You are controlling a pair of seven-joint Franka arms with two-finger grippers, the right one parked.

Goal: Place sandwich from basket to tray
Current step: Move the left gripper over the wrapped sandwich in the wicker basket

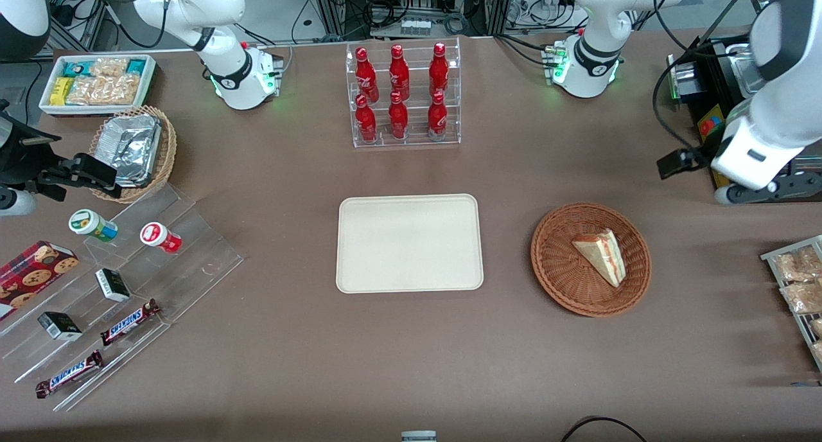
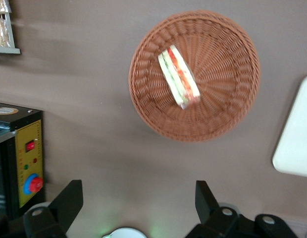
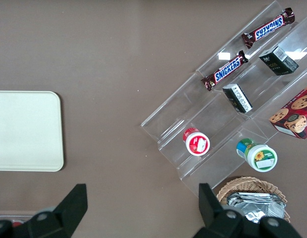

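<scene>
1. Front view: the sandwich (image 1: pixel 602 256) is lying in the basket (image 1: pixel 591 258) at the right centre of the frame, its filling edge turned toward the frame's right. The tray (image 1: pixel 409 243) is sitting bare at the frame's middle, well apart from the basket. The working arm is hanging at the right edge of the frame, with its gripper (image 1: pixel 674 162) raised over the table, farther from the camera than the basket and not yet above it.

2. Same view, surroundings: a rack of red bottles (image 1: pixel 403 95) is standing farther from the camera than the tray, and a wire rack of snack bags (image 1: pixel 799 288) is lying at the right edge. Neither seems to be blocking the path from basket to tray.

3. Left wrist view: the gripper's fingers (image 2: pixel 69 198) are spread wide with nothing between them, and the sandwich (image 2: pixel 179 77) is resting on its side off-centre in the basket (image 2: pixel 194 75). A black control box (image 2: pixel 17 158) is standing close by.

4. Judgement: the reach is only beginning. The gripper should centre over the wedge, align its fingers across the two bread faces, and close gently, since soft bread is likely to crush.
</scene>
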